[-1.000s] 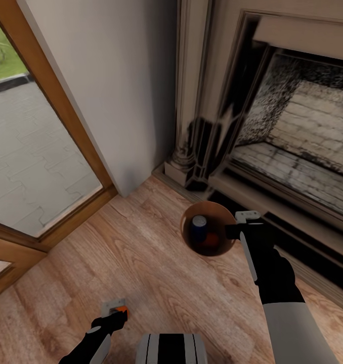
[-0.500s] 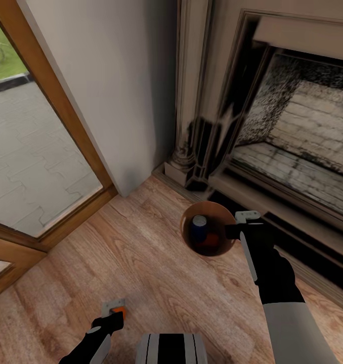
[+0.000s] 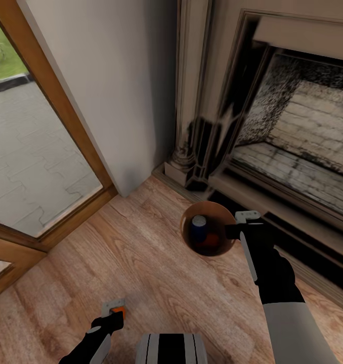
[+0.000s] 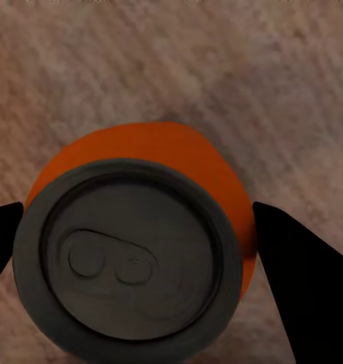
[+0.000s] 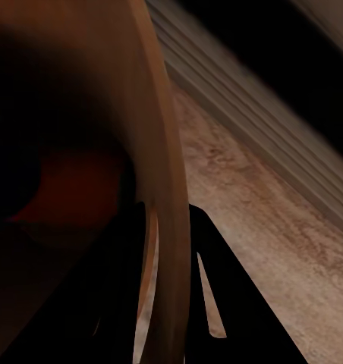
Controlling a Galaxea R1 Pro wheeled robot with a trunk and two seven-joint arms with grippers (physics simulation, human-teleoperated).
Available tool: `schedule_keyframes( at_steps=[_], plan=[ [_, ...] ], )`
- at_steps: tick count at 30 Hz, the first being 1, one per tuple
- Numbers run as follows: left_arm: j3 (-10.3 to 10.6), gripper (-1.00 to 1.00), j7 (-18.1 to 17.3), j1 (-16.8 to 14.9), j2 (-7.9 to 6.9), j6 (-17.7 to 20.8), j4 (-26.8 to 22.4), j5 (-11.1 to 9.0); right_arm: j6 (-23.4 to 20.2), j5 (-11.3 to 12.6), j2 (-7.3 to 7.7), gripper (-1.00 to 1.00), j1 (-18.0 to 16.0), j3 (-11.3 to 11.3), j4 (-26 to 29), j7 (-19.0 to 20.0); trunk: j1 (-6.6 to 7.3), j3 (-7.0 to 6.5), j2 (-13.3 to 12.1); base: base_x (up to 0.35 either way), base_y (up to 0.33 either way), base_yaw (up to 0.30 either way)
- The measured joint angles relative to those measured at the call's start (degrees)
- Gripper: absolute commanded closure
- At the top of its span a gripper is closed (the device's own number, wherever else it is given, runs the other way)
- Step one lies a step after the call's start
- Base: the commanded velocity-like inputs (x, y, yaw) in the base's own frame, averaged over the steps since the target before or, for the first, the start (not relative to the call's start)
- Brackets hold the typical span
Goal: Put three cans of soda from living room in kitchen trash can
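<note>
Tash can [image 3: 208, 228] is sitting centre-right of the head view, on the wood floor [image 3: 141, 263] just in front of the fireplace [image 3: 293, 131]. The right gripper [image 3: 231, 231] is pinching its rim: in the right wrist view 1 finger is sitting inside the wall and 1 outside, with the copper rim [image 5: 162, 189] between them. 2 cans are already lying inside, a blue can [image 3: 198, 226] and an orange can [image 3: 208, 241] beside it.

The left gripper [image 3: 117, 312], low in the frame at lower left, is clamping the 3rd can [image 4: 141, 243]; its fingers [image 4: 304, 280] are pressing on both sides of the orange body, lid facing the camera.

Risks as I'm reading it:
- The rim pinch is thin and one-sided, so a lifted bin is likely tilting and spilling the 2 cans.
- The bin is close to the hearth step, so a swing could be clipping it.
- The 3rd can is well apart from the bin; a careless drop could be bouncing off the rim.
</note>
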State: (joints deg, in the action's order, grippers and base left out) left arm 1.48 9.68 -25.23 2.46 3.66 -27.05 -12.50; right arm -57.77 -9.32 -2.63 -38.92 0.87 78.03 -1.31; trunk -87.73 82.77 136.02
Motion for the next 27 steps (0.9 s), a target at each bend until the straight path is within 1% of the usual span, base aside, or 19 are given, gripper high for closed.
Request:
schedule_keyframes(
  at_steps=[3,25,27],
  plan=[
    [0.01,1.0,-0.01,0.0,0.0,0.02,-0.02,0.1,0.0,-0.01,0.0,1.0,0.0,-0.01,0.0,0.0,0.0,0.0,0.0,0.0,0.0,0.0],
    [0.01,1.0,-0.01,0.0,0.0,0.03,0.0,0.1,0.0,0.02,0.0,1.0,-0.01,-0.09,0.01,0.0,4.83,-3.95,-8.81,0.0,0.0,0.0],
    [0.01,1.0,-0.01,0.0,0.0,0.02,0.01,0.07,0.0,0.06,0.0,1.0,0.0,-0.09,0.0,0.0,4.83,-3.95,-8.82,0.0,0.0,0.0]
  ],
)
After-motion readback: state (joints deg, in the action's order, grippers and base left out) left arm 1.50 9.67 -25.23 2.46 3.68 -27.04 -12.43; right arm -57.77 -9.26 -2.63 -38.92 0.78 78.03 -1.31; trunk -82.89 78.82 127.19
